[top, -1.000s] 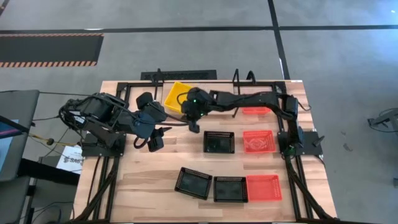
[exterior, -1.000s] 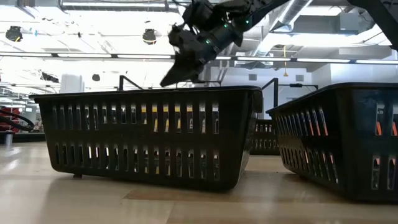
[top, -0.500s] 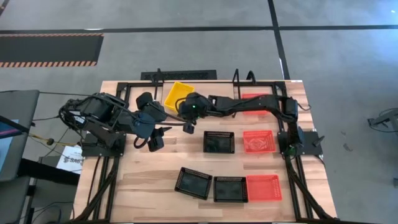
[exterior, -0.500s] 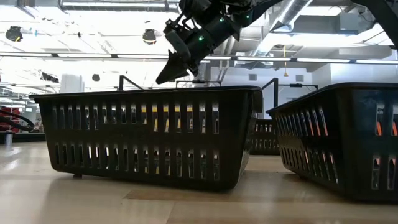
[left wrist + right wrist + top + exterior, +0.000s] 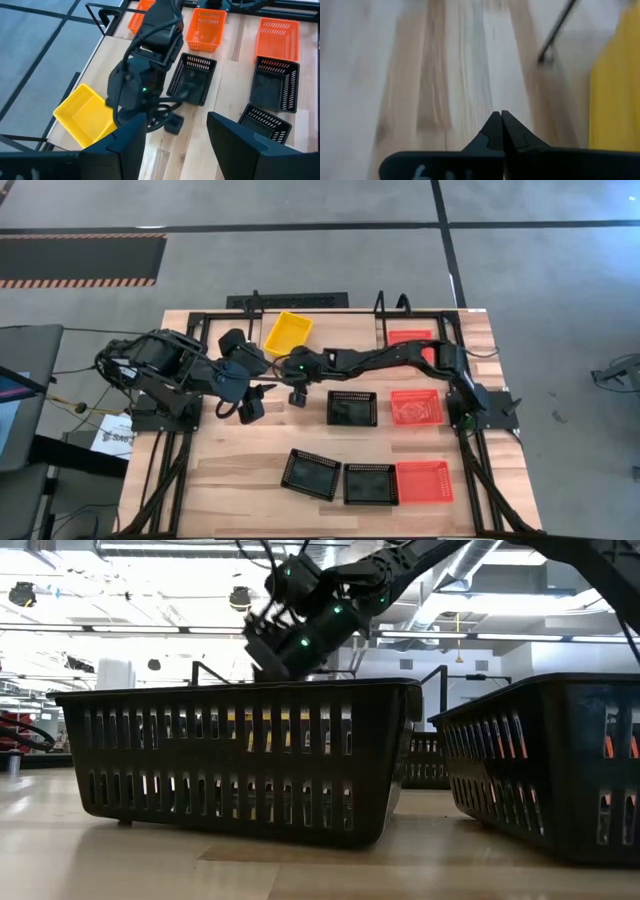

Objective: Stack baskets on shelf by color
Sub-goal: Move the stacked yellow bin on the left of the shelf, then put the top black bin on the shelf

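A yellow basket (image 5: 288, 332) lies askew on the left end of the shelf (image 5: 345, 330), and a red basket (image 5: 408, 337) sits on the shelf's right end. On the table stand three black baskets (image 5: 352, 408) (image 5: 311, 474) (image 5: 371, 483) and two red ones (image 5: 416, 407) (image 5: 424, 480). My right gripper (image 5: 297, 397) is stretched across to the table's left half. It is shut and empty, low over bare wood (image 5: 501, 119), on the near side of the yellow basket (image 5: 615, 85). My left gripper (image 5: 175, 150) hangs open just left of it, holding nothing.
Black wire hoops (image 5: 256, 302) (image 5: 390, 302) stand at the shelf's ends. In the low view one black basket (image 5: 240, 755) fills the foreground, with another (image 5: 545, 760) to its right. My two grippers stand close together. Bare wood lies between them and the near black baskets.
My right gripper has left the yellow basket's near edge and come down toward the table's near-left, closer to my left gripper, staying shut. The yellow basket, now uncovered, lies where it was. My left arm has kept still.
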`<state>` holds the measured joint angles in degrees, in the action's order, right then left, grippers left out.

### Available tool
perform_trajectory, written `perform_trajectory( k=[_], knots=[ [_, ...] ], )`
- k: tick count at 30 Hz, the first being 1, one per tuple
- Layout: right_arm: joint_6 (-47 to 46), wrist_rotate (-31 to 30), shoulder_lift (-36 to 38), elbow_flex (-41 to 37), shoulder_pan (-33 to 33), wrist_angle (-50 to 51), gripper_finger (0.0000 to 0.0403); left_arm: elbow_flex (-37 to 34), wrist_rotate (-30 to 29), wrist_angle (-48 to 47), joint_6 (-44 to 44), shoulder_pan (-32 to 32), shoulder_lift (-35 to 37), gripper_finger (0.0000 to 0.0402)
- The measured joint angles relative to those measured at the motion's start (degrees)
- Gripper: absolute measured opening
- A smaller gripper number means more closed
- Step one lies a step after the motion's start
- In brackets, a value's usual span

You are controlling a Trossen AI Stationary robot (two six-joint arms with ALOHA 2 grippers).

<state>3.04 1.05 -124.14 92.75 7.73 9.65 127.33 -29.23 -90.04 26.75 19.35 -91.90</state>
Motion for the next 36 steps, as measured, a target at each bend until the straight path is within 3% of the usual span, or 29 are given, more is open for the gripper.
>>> perform_trajectory(
  k=[21,29,36],
  knots=[
    [3.6,-3.6,0.2,0.6,5.9,-0.3,0.0000,0.0,0.1,0.0,-0.7,0.0,0.0,0.0199],
    [5.0,-4.1,0.2,0.6,8.0,6.1,0.0000,0.0,0.4,0.0,-0.8,0.0,0.0,0.0199],
    [5.0,-3.5,1.9,0.6,5.9,9.3,0.0000,0.0,0.4,0.0,-1.7,0.0,0.0,0.0199]
  ],
)
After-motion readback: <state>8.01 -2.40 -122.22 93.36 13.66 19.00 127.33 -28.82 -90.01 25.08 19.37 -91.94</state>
